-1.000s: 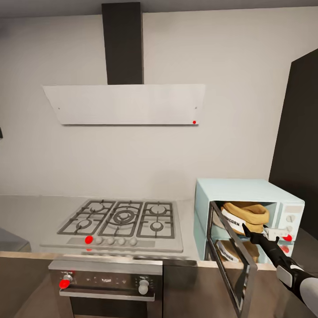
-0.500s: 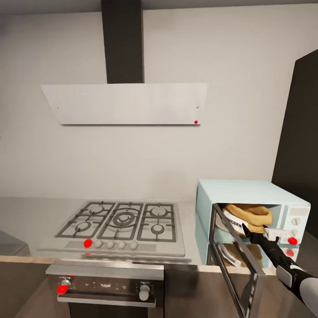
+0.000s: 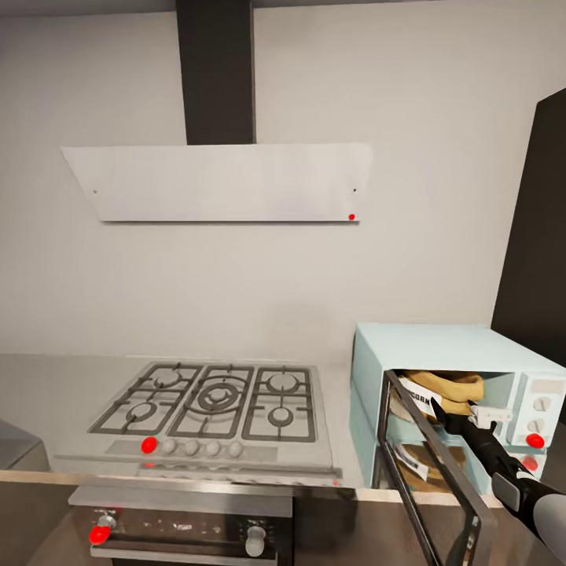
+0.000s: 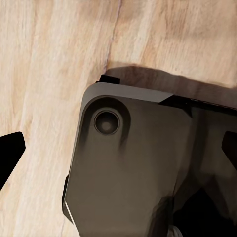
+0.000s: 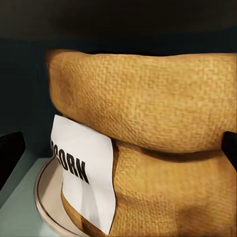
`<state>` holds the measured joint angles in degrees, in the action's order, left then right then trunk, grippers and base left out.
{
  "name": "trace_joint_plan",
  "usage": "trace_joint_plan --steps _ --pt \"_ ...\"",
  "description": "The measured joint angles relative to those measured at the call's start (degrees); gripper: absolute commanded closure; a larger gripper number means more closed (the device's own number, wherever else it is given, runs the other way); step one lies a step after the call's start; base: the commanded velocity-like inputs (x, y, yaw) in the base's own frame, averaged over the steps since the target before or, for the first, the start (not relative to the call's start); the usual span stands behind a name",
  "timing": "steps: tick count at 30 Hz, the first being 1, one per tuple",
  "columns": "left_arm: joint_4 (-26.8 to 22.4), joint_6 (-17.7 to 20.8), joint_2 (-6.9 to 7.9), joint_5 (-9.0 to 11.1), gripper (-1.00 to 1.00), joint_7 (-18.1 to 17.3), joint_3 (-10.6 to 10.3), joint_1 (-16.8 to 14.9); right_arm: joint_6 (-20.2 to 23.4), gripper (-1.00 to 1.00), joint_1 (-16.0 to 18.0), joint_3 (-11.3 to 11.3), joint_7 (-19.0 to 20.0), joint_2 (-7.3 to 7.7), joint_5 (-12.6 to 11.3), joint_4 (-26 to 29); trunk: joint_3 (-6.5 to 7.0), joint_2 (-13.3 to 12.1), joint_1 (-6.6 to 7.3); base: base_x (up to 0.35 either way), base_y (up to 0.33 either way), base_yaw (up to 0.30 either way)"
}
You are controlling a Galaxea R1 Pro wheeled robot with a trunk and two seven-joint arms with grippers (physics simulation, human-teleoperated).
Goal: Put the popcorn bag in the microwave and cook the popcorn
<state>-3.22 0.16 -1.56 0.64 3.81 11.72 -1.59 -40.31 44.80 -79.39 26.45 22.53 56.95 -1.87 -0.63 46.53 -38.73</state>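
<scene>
The pale-blue microwave (image 3: 440, 342) stands at the right end of the grey countertop (image 3: 47, 393), its dark glass door (image 3: 428, 479) swung out toward me. Inside, the tan popcorn bag (image 3: 448, 387) sits upright on a white turntable plate (image 5: 44, 197). In the right wrist view the bag (image 5: 148, 123) is close ahead, its white label partly readable. My right gripper (image 3: 435, 406) points into the microwave's opening just in front of the bag. It is open, with one fingertip (image 5: 10, 153) at each edge of its wrist view. No popcorn shows. My left gripper (image 4: 118, 148) hangs open over the wooden floor.
A grey gas hob (image 3: 208, 397) lies left of the microwave, with a built-in oven (image 3: 189, 534) below and a white hood (image 3: 220, 182) above. A tall dark cabinet (image 3: 542, 236) rises at the right. The open door juts past the counter's front edge.
The whole head view has shifted, so the camera has moved; the hob and microwave look slightly larger. My right gripper stays at the microwave's opening before the bag.
</scene>
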Motion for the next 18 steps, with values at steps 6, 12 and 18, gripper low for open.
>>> trace_joint_plan --steps 6,12,18 --pt "0.00 0.00 0.00 0.00 -1.00 0.00 0.00 -0.05 0.00 -1.00 0.00 -0.01 0.00 0.00 -0.06 0.00 0.00 0.01 0.02 0.125 0.000 0.000" --pt "0.00 0.00 0.00 0.00 -1.00 0.00 0.00 -0.03 0.00 -1.00 0.00 -0.01 0.00 0.00 -0.02 0.00 0.00 0.00 0.00 0.024 0.000 0.000" --pt "0.01 0.00 -0.19 0.00 -1.00 0.01 -0.08 -0.05 -0.02 -1.00 0.00 -0.01 0.00 0.00 -0.03 -0.02 0.00 0.01 -0.03 -0.090 0.000 0.000"
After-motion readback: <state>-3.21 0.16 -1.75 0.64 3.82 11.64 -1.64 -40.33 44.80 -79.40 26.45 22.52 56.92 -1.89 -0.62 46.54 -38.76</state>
